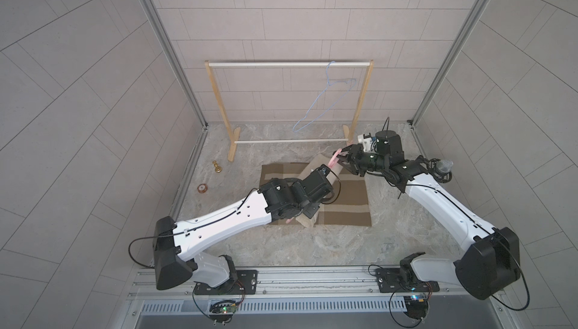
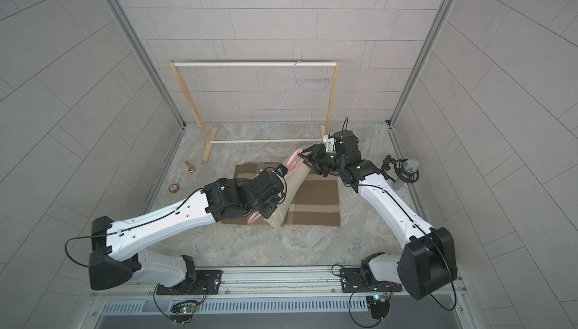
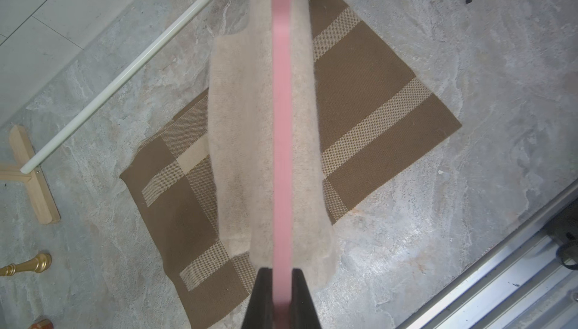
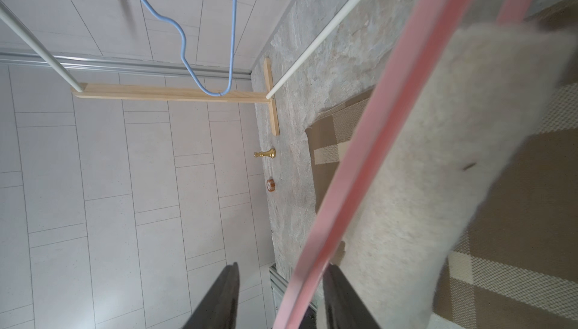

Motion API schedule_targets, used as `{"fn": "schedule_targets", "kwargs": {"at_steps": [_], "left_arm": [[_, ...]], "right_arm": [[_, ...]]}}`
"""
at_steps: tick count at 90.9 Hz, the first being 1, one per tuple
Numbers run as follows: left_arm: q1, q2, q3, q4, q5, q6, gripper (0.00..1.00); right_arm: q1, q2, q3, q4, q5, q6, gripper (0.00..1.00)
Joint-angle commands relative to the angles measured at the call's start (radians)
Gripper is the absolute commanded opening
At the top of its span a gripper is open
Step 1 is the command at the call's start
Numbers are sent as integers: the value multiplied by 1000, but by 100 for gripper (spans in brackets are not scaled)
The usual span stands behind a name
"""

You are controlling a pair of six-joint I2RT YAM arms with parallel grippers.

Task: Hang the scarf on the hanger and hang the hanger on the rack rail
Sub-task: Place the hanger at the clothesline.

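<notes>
A beige scarf (image 2: 297, 183) hangs draped over a pink hanger (image 2: 294, 159), lifted above the mat. In the left wrist view my left gripper (image 3: 282, 283) is shut on the pink hanger (image 3: 282, 124) at its lower end, and the scarf (image 3: 240, 124) falls to both sides of the bar. My right gripper (image 4: 283, 266) is at the hook end with its jaws apart. The pink hanger (image 4: 369, 161) runs between the jaws, close to one finger and clear of the other. In both top views the right gripper (image 1: 342, 158) sits just in front of the rack's right foot.
A wooden rack (image 1: 287, 64) with white rods stands at the back, with a blue wire hanger (image 1: 325, 99) on its top rod. A brown checked mat (image 1: 347, 205) lies under the scarf. A gold pawn (image 1: 216, 167) and a small round disc (image 1: 202, 188) sit at the left.
</notes>
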Motion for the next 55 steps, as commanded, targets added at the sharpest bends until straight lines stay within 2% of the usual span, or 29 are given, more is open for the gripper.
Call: {"fn": "schedule_targets", "kwargs": {"at_steps": [1, 15, 36, 45, 55], "left_arm": [[9, -79, -4, -12, 38, 13, 0], [119, -157, 4, -40, 205, -34, 0], [421, -251, 30, -145, 537, -71, 0], [503, -254, 29, -193, 604, -44, 0], [613, -232, 4, -233, 651, -23, 0]], "right_arm": [[-51, -74, 15, -14, -7, -64, 57], [-145, -158, -7, -45, -3, -112, 66], [-272, -233, -13, -132, 5, -201, 82], [-306, -251, -25, -146, 8, -219, 88], [-326, -263, -36, -151, 5, -223, 89]]}}
